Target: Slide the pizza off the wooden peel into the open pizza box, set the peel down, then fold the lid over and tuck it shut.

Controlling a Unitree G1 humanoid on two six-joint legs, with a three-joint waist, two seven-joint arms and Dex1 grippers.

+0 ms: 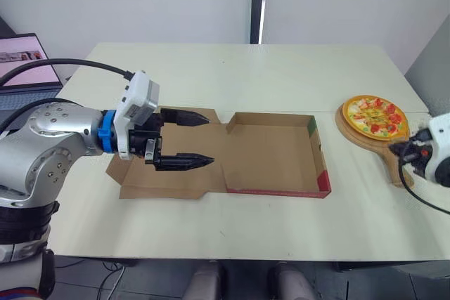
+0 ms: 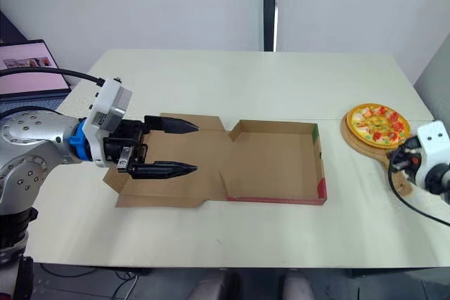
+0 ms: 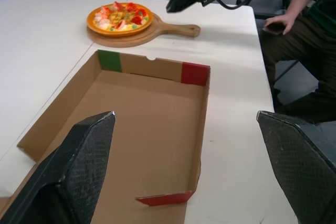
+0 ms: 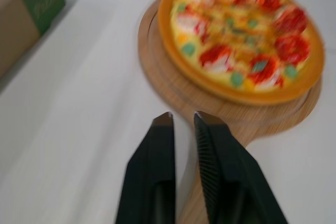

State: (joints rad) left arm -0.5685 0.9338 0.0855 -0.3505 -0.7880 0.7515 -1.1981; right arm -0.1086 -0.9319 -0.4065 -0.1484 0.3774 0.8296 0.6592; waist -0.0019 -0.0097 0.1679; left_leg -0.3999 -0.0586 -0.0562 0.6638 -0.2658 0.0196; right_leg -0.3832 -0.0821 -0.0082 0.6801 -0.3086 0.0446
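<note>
An open cardboard pizza box (image 1: 274, 152) lies empty in the middle of the table, its lid (image 1: 176, 182) spread flat to the left. A pizza (image 1: 375, 116) with red and green toppings rests on a round wooden peel (image 1: 351, 134) at the table's right, the handle (image 1: 394, 168) pointing toward me. My left gripper (image 1: 209, 140) hovers open over the lid, fingers aimed at the box. My right gripper (image 4: 182, 121) is shut with nothing in it, its tips just above the peel's handle near the round board.
The cream table (image 1: 281, 75) has a seam running toward the peel. A laptop screen (image 1: 24, 57) glows past the far left edge. A seated person (image 3: 299, 35) holding a phone is beyond the table's right side.
</note>
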